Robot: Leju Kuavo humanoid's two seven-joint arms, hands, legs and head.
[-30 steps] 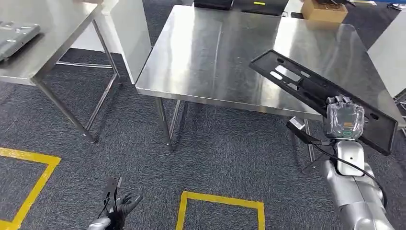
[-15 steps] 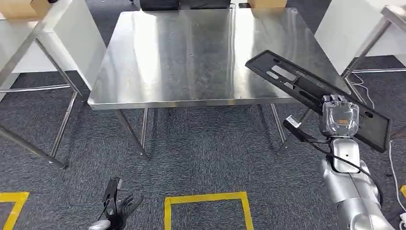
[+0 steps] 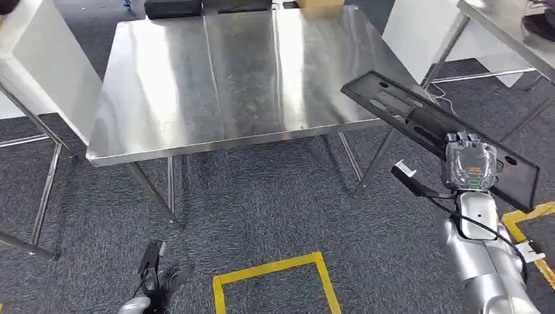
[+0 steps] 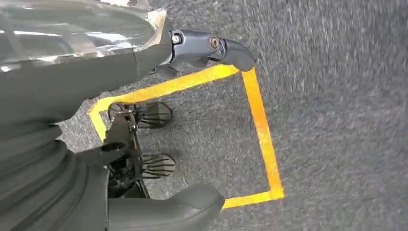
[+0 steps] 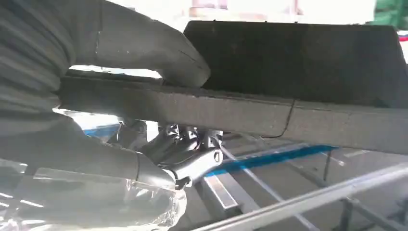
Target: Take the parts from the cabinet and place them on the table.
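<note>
**Black part carried, desk ahead**

Yellow floor tape (image 3: 275, 275) lies nearest; my left robot hand (image 3: 160, 282) hangs low with nothing in it, fingers loosely apart. Right robot hand (image 3: 468, 163) is clamped on the black slotted part (image 3: 419, 121), held tilted just beside the steel desk (image 3: 196, 85). I'd level the part over the bare top before releasing.

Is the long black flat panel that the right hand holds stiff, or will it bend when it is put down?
The long black flat panel probably is stiff: it stays straight though the right hand grips it near one end. It looks thin with cut-outs, so likely light, but held off-centre it may tip.
</note>
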